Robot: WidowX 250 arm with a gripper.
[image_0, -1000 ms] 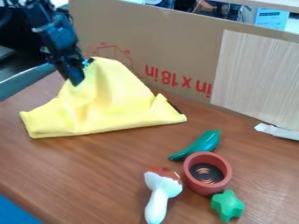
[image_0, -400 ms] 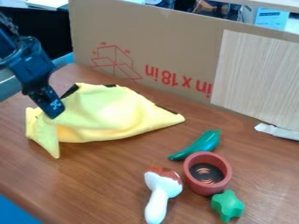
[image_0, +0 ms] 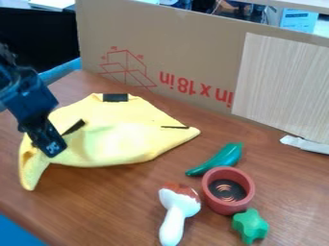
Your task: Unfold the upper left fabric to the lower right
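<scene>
One yellow cloth (image_0: 122, 139) lies rumpled across the left and middle of the wooden table (image_0: 122, 206), a flap hanging at its near left. The black gripper (image_0: 54, 150) is at that left edge, closed on a pinch of fabric. The unfolding seems partway along, with the held part yet to be spread. The next move calls for drawing it toward the lower right, then letting go, without dragging into the white-stemmed toy mushroom (image_0: 177, 207).

Your angular black hard-shelled arm (image_0: 27, 93) ends in a blocky black pincer (image_0: 54, 152), with a small white patterned marking (image_0: 54, 146) near the pincer's tip.
</scene>
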